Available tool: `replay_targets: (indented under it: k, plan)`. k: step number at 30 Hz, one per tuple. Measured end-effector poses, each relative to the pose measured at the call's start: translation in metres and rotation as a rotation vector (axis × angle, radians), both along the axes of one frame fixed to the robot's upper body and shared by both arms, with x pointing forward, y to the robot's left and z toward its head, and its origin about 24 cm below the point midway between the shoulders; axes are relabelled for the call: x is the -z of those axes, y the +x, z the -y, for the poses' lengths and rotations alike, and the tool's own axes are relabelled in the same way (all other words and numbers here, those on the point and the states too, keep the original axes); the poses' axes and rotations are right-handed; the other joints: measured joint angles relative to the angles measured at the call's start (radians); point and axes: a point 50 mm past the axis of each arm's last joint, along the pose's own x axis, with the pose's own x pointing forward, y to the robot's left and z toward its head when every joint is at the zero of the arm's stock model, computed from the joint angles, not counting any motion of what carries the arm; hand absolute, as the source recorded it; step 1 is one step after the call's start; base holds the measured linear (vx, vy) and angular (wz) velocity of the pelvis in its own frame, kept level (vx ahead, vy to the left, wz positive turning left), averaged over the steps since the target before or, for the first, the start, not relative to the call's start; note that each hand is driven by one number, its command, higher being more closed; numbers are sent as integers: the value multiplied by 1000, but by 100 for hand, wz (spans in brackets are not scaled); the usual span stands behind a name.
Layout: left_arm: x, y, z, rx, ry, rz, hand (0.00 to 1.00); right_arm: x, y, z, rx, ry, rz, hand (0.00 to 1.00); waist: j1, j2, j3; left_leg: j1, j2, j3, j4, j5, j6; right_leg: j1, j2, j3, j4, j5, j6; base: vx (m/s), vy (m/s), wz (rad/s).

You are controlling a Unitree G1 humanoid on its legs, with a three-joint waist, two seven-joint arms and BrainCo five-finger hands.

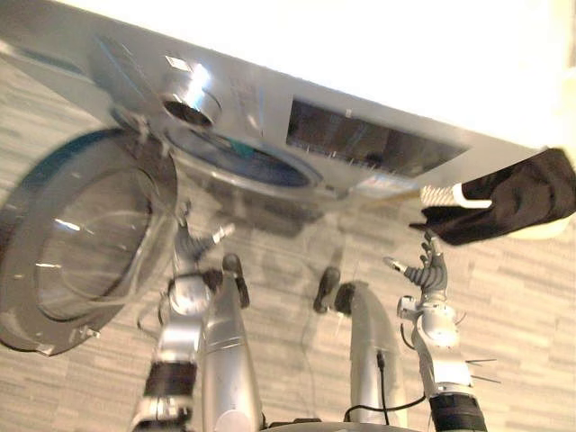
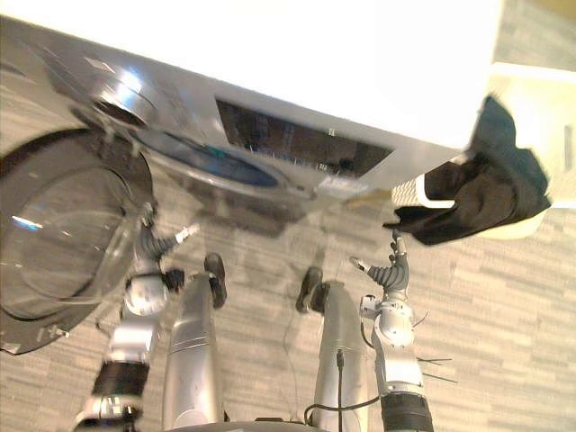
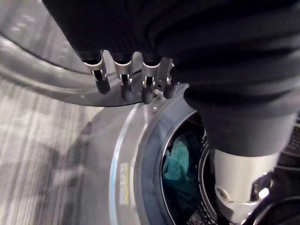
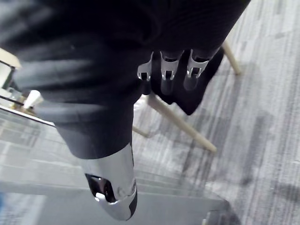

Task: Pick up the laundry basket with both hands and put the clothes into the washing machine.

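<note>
Left hand [image 1: 184, 247] is hanging spread, empty, beside the washing machine [image 1: 378, 81]'s open door [image 1: 81, 243]; teal clothes [image 3: 180, 159] are lying inside. Right hand [image 1: 432, 273] is hovering spread just below the laundry basket [image 1: 439, 194] carrying a black garment [image 1: 513, 202].

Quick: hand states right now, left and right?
Left hand: open, holding nothing.
Right hand: open, holding nothing.

Door [image 1: 76, 238] open at left; drum mouth [image 1: 252, 164] unblocked.
</note>
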Motion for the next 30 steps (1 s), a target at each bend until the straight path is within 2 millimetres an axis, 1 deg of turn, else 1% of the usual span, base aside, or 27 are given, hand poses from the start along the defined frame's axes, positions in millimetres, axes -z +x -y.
replay_targets:
  k: [2,3,4,5,6,7,8,9,10,12,14,15,16,17,18,19,20,21,22,23,24,25,26,27,28,29,30]
  plan:
    - [25,-22,3,-12,-44,-127,0,20,-13,2,11,12,-102,0,0,12,-48,114,-3,45,-103,27,-4,92,15,11,-105,36,13,168,21,-23]
    - [30,-27,3,-17,-48,-154,0,25,-16,2,14,16,-125,0,-1,14,-57,142,-2,56,-125,34,-5,115,20,14,-132,45,15,159,23,-32]
    - [38,-35,3,-24,-56,-198,0,33,-21,2,21,24,-172,0,-1,19,-75,193,-1,77,-170,47,-8,159,32,22,-187,67,19,180,48,-38]
    - [46,-43,2,-23,-68,-248,0,43,-28,4,37,32,-220,0,-4,27,-101,239,-2,95,-220,58,-10,199,45,32,-252,93,24,192,51,-40]
    - [50,-47,2,-24,-69,-274,0,48,-32,6,49,37,-247,0,-6,29,-116,265,-4,106,-250,66,-11,216,52,42,-285,106,29,186,62,-43]
    - [56,-53,1,-29,-68,-317,0,58,-40,10,73,45,-302,0,-8,34,-142,315,-9,133,-307,81,-11,253,61,55,-351,135,34,123,43,-36]
    - [59,-56,1,-26,-62,-337,0,63,-44,13,88,49,-327,0,-10,37,-148,340,-13,143,-332,87,-11,275,68,63,-383,149,36,142,57,-42]
    - [63,-60,1,-15,-52,-371,0,71,-52,18,115,58,-375,0,-16,42,-162,381,-21,164,-377,98,-8,310,75,76,-445,176,43,113,45,-32]
    - [65,-63,0,0,-38,-392,0,76,-56,21,128,62,-407,0,-28,49,-168,410,-28,178,-409,105,-7,339,79,85,-487,198,48,137,67,-40]
    - [68,-65,-4,29,-16,-421,0,85,-67,27,157,69,-474,0,-32,53,-171,475,-45,227,-452,108,-7,396,83,140,-579,251,60,139,98,-66]
    - [68,-66,-10,45,20,-437,0,90,-73,29,168,75,-504,0,-33,52,-172,509,-51,260,-458,108,-7,411,84,188,-616,280,64,67,63,-76]
    - [68,-66,-12,45,27,-438,0,91,-73,29,169,77,-510,0,-34,51,-172,521,-53,272,-462,108,-7,412,85,207,-623,289,64,26,39,-94]
    - [67,-65,-17,43,41,-437,0,91,-73,29,174,81,-514,0,-35,51,-172,542,-55,308,-465,107,-7,408,89,252,-632,300,66,-17,32,-130]
    - [66,-64,-20,43,52,-436,0,91,-70,30,175,83,-508,0,-38,50,-171,567,-54,367,-464,106,-7,386,102,317,-632,324,64,-21,25,-126]
    - [66,-65,-21,42,54,-439,0,90,-69,30,174,83,-506,0,-38,50,-171,571,-54,380,-463,105,-7,380,104,327,-632,330,64,-55,9,-153]
    - [68,-68,-23,51,68,-462,0,88,-65,31,172,77,-495,0,-40,51,-170,584,-49,430,-454,92,-3,354,120,347,-633,360,63,-91,-45,-187]
    - [68,-67,-22,66,82,-468,0,84,-55,31,164,72,-472,0,-45,57,-163,596,-21,493,-428,45,16,322,155,265,-665,431,26,-91,-45,-191]
    - [68,-67,-24,66,87,-469,0,83,-53,30,161,73,-466,0,-46,52,-159,601,-19,506,-424,33,14,322,156,225,-684,442,7,-109,-104,-196]
    - [69,-67,-22,76,88,-480,0,80,-45,31,158,69,-449,0,-57,62,-136,629,-1,590,-423,4,-4,310,120,-19,-665,333,-68,-108,-58,-188]
    - [70,-64,-16,100,88,-476,0,79,-43,31,161,69,-448,0,-58,76,-133,645,24,663,-413,-7,-2,304,75,-276,-610,264,-132,-108,-58,-218]
    - [70,-65,-14,105,89,-479,0,79,-41,30,159,72,-449,0,-55,85,-128,657,39,713,-401,-8,-15,293,40,-385,-565,248,-155,-50,-93,-235]
    - [71,-65,-14,114,96,-484,0,81,-41,28,158,71,-463,0,-54,71,-129,684,48,804,-370,-29,-36,269,-25,-509,-455,219,-158,13,-189,-223]
    - [71,-65,-14,119,100,-485,0,84,-46,29,168,68,-486,0,-57,60,-121,712,61,881,-318,-62,-62,257,-43,-519,-397,223,-125,37,-259,-211]
    - [71,-66,-13,123,99,-489,0,85,-50,31,171,63,-495,0,-60,71,-119,728,90,920,-290,-80,-74,249,-28,-500,-383,226,-118,132,-272,-171]
    - [73,-70,-11,128,94,-504,0,88,-60,34,166,45,-526,0,-71,93,-121,756,147,969,-214,-95,-88,234,-3,-459,-308,194,-121,229,-229,-133]
    - [72,-67,-14,130,105,-496,0,93,-70,38,172,38,-571,0,-75,88,-118,736,232,901,-11,-102,12,237,29,-416,-273,160,-108,305,-303,-127]
    - [72,-69,-14,130,103,-502,0,94,-72,39,176,36,-584,0,-67,96,-114,700,274,830,88,-84,139,248,59,-392,-290,155,-113,266,-293,-143]
